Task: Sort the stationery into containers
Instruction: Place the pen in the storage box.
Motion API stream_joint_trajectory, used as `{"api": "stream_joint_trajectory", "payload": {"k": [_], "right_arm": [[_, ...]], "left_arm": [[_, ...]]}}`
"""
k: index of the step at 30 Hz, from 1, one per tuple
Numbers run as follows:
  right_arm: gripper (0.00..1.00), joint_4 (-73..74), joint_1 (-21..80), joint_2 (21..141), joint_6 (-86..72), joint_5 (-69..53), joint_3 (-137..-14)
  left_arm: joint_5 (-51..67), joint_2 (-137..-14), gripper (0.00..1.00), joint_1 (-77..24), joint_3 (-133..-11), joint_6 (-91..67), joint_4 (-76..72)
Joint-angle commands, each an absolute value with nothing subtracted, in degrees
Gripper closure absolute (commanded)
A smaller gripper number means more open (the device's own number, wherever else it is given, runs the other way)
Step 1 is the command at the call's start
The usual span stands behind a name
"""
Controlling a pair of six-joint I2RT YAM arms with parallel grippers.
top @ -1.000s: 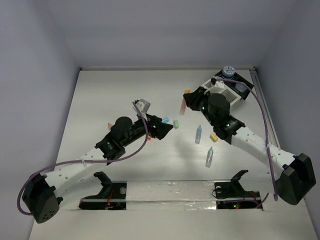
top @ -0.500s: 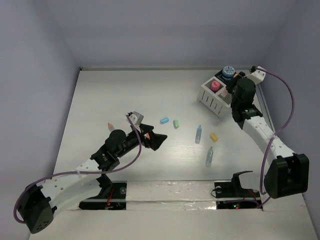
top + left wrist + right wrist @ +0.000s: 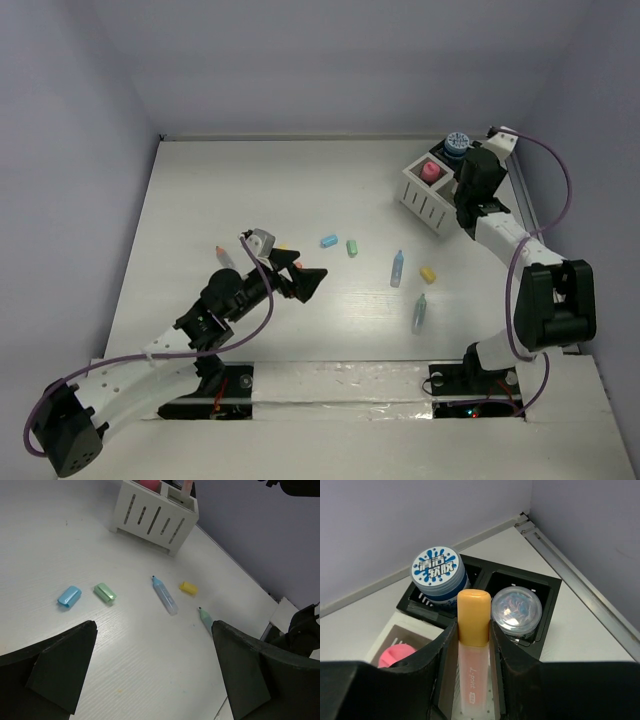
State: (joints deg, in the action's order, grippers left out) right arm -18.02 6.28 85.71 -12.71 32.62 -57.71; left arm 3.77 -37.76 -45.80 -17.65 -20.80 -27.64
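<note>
My right gripper (image 3: pixel 474 630) is shut on an orange-capped pale stick (image 3: pixel 473 615), held upright over the white slatted box (image 3: pixel 422 205) of the containers. A pink-capped bottle (image 3: pixel 395 657) stands in that box. In the joined black tray (image 3: pixel 547 587) sit a blue-patterned pot (image 3: pixel 438 572) and a clear-lidded cup (image 3: pixel 516 609). My left gripper (image 3: pixel 152 630) hangs open and empty above the table. Ahead of it lie a blue cap (image 3: pixel 69 596), a green cap (image 3: pixel 105 592), a pale-blue stick (image 3: pixel 164 595), a yellow cap (image 3: pixel 188 587) and a green stick (image 3: pixel 205 620).
An orange-tipped stick (image 3: pixel 222 255) lies on the table to the left of my left arm. The right wall and a metal rail (image 3: pixel 580 580) run close beside the black tray. The two arm bases stand at the near edge.
My right arm carried the orange-capped stick from mid-table to above the containers at the far right. My left gripper opened wide and drew back toward the near left.
</note>
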Motion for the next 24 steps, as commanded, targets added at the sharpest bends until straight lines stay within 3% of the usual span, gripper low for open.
{"api": "stream_joint_trajectory", "payload": {"k": [1, 6, 9, 12, 13, 16, 19, 24], "right_arm": [[1.00, -24.52, 6.15, 86.31, -9.49, 35.06, -58.80], [1.00, -26.54, 6.68, 86.13, -9.32, 35.86, -55.29], [0.95, -26.98, 7.82, 85.78, -8.35, 35.33, -54.84], [0.78, -25.50, 8.35, 85.34, -8.52, 34.98, -55.37], [0.63, -24.10, 8.35, 85.17, -8.61, 34.98, -56.07], [0.41, -22.16, 8.35, 84.64, -9.14, 34.63, -56.95], [0.33, -19.87, 9.40, 82.71, -9.93, 33.75, -57.39], [0.35, -14.08, 12.12, 78.06, -12.30, 31.56, -56.52]], "left_arm": [[3.08, -37.62, 0.01, -46.14, -17.58, -20.57, -30.76], [3.25, -39.19, 0.01, -46.14, -17.67, -20.57, -31.20], [3.16, -40.25, 0.01, -46.14, -17.93, -20.48, -31.29], [2.99, -40.78, 0.01, -46.14, -18.11, -20.30, -31.29], [2.99, -40.96, 0.01, -46.14, -18.11, -20.22, -31.29], [2.64, -41.13, 0.01, -46.14, -18.11, -20.04, -31.29], [2.55, -41.40, 0.01, -46.14, -18.19, -20.04, -31.29], [2.29, -41.57, 0.01, -46.14, -18.28, -20.04, -31.29]]}}
